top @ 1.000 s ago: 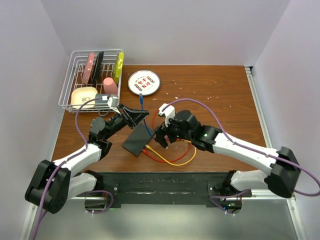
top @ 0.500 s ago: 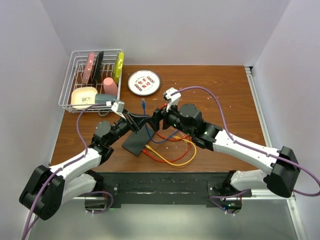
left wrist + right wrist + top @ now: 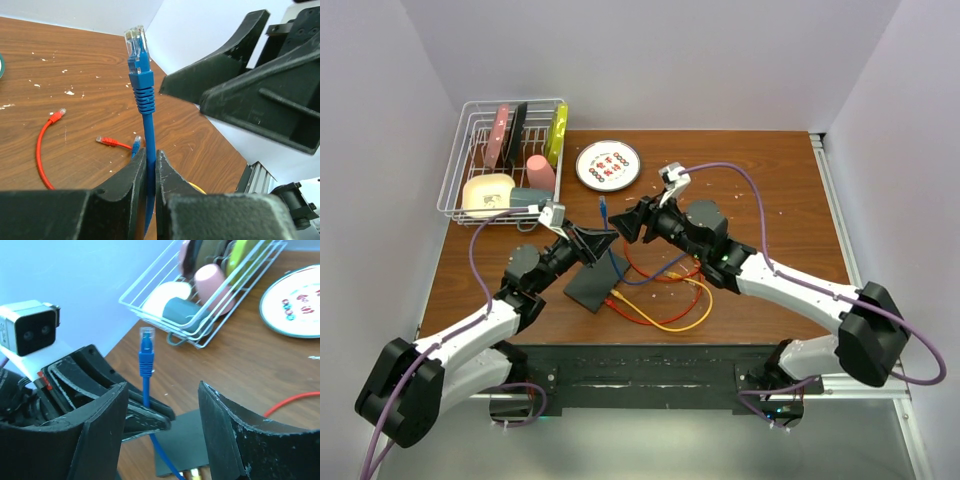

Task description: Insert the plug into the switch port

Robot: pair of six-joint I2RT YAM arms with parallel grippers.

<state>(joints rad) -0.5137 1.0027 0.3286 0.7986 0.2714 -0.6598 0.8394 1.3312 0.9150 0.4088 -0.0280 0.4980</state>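
A blue cable stands upright in my left gripper (image 3: 151, 155), which is shut on it below the boot. Its clear-tipped plug (image 3: 137, 45) points up, free in the air (image 3: 603, 208). My right gripper (image 3: 161, 386) is open and faces the left one, its fingers (image 3: 235, 70) standing just short of the cable without touching it; the plug (image 3: 146, 347) rises just beyond them. The switch (image 3: 595, 283), a flat black box, lies on the table below both grippers (image 3: 185, 445), and the cable's lower run passes over it.
A red cable (image 3: 660, 270) and an orange cable (image 3: 670, 320) loop on the table right of the switch. A round white plate (image 3: 608, 165) lies behind the grippers. A wire dish rack (image 3: 505, 160) with cups and utensils fills the back left corner.
My right gripper has swung up and left from over the cables to face the left gripper, its jaws a little narrower. The left gripper kept hold of the blue cable.
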